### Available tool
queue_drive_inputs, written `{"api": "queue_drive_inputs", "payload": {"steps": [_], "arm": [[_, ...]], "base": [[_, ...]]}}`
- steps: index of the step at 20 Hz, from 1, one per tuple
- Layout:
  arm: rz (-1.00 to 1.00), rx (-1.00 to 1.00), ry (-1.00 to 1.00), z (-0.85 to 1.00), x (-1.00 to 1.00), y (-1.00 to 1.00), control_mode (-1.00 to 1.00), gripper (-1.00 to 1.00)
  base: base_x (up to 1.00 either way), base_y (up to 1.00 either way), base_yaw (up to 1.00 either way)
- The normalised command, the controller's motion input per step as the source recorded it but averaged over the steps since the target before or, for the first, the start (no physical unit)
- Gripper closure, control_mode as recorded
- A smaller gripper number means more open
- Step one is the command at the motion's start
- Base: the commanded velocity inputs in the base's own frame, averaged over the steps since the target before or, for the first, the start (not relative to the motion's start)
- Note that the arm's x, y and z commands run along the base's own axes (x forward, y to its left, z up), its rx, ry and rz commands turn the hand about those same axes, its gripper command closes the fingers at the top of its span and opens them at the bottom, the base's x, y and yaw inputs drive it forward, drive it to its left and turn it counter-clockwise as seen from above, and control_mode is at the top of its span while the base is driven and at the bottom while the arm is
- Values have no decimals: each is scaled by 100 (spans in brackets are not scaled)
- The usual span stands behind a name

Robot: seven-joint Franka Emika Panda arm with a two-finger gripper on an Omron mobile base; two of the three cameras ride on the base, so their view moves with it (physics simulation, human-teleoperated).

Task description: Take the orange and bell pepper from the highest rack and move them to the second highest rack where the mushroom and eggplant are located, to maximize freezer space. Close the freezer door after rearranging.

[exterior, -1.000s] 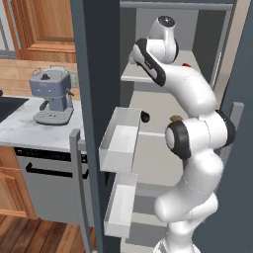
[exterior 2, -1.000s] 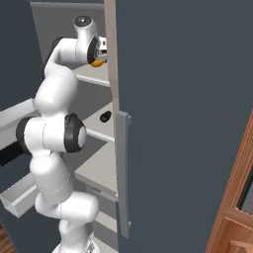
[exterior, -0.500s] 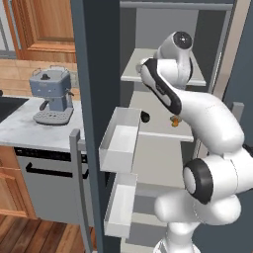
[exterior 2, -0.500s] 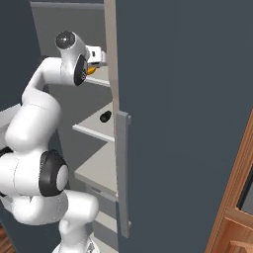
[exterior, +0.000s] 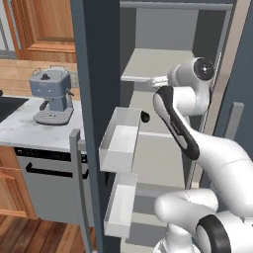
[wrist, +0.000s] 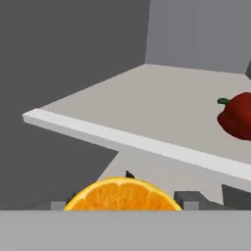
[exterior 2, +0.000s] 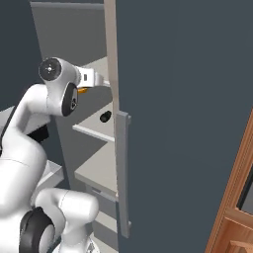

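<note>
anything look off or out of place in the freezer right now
Nothing looks spilled or damaged. The orange sits right at the end effector, already off the top rack, while the red bell pepper still lies on its side on that rack.

In the hand view the orange point(wrist: 122, 194) shows just its top half, a cut face; the rest is cut off at the bottom, so whether the jaws grip it cannot be told. The bell pepper point(wrist: 238, 116) on the top shelf point(wrist: 147, 112) runs off the right edge. In the right base view the freezer door point(exterior 2: 178, 123) hides most of the shelves (a small orange sliver peeks out beside the arm). A small dark thing point(exterior: 145, 117) on the second shelf is too small to name.
</note>
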Motion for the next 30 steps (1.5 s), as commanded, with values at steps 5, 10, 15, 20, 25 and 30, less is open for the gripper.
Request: {"api": "queue_drive_inputs", "payload": {"steps": [5, 10, 15, 20, 25, 30], "arm": [[-7, -5, 6, -35, -43, -3, -100, 100], [-7, -12, 16, -63, -8, -13, -100, 100], [0, -1, 31, -51, 4, -35, -100, 100], [0, 0, 19, -40, 29, -28, -100, 100], [0, 0, 4, -40, 42, -12, -100, 100], [0, -2, 0, -49, 52, 0, -100, 100]], "base": [[0, 0, 0], [0, 0, 0], [0, 0, 0], [0, 0, 0], [0, 0, 0], [0, 0, 0]]}}
